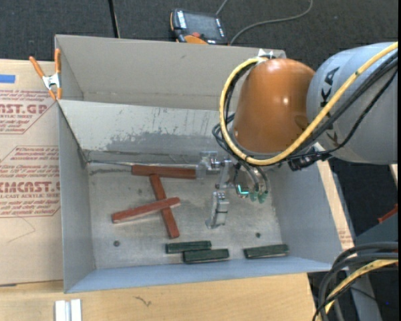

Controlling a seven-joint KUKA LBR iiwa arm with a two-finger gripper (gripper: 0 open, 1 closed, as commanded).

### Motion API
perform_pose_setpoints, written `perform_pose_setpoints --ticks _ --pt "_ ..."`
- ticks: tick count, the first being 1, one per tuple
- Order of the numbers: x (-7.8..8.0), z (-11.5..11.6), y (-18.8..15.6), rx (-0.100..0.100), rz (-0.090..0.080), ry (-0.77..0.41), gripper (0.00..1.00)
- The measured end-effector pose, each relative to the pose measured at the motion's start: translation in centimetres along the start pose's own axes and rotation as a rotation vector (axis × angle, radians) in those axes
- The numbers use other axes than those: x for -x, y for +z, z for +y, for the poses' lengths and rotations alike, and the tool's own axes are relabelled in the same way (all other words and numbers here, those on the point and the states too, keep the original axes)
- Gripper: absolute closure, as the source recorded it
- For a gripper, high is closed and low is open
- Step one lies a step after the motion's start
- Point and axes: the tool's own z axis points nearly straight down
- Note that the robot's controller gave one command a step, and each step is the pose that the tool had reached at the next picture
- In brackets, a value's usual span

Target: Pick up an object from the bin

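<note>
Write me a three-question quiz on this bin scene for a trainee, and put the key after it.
1. True or false: the gripper hangs to the view's right of the two crossed red-brown bars.
2. Where do the dark green bars lie? A) on the floor along the bin's near wall B) against the far wall C) stacked on the red-brown bars
3. How many red-brown bars are in the bin altogether?

Key: 1 true; 2 A; 3 three.
</note>
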Motion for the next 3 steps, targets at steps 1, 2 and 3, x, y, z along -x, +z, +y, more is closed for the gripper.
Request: perform_pose_setpoints --ticks 1,2,3 --pt "-2.3 -0.7 13.5 0.000 0.001 0.217 0.00" --pt "-3.9 3.2 14.2 0.002 -0.010 0.222 0.00" --pt "-4.0 3.0 14.2 0.001 -0.003 0.224 1.00"
